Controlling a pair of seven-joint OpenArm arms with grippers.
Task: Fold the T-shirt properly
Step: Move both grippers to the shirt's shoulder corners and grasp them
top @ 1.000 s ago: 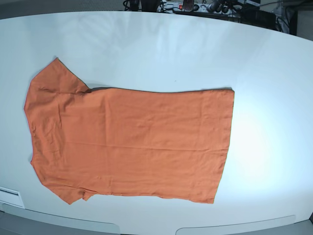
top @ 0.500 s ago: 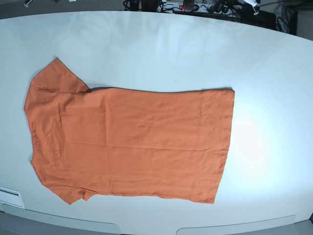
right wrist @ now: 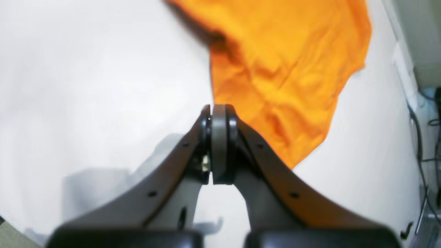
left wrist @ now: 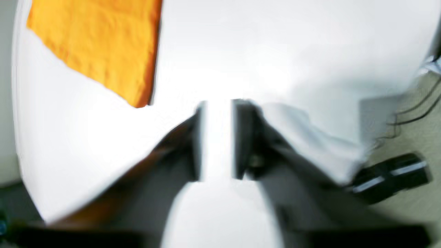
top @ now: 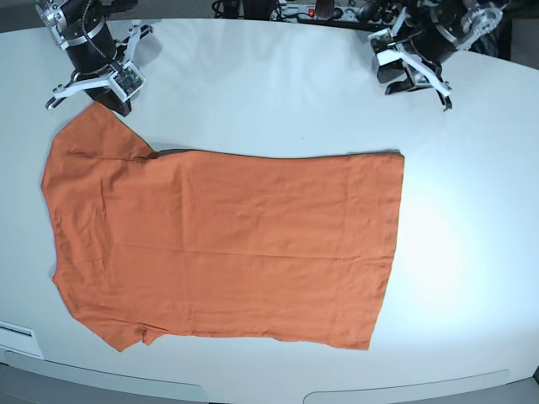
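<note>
Both arms have come into the base view; the flat orange T-shirt (top: 223, 244) has not moved on the white worktop (top: 472, 252). Its long side runs left to right.

In the left wrist view, the left claw (left wrist: 217, 137) is slightly parted, and the hem corner is seen up ahead.

In the right wrist view, the right claw (right wrist: 218, 144) is clenched on nothing, just beside the sleeve, and is nearer.

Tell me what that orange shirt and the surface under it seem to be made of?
The T-shirt looks like thin, soft, matte fabric, perhaps cotton knit: it lies flat with fine creases and small wrinkles near the sleeves. The table looks like a hard, smooth white top, maybe laminate or painted board: it shows a soft sheen of reflected light.
</note>
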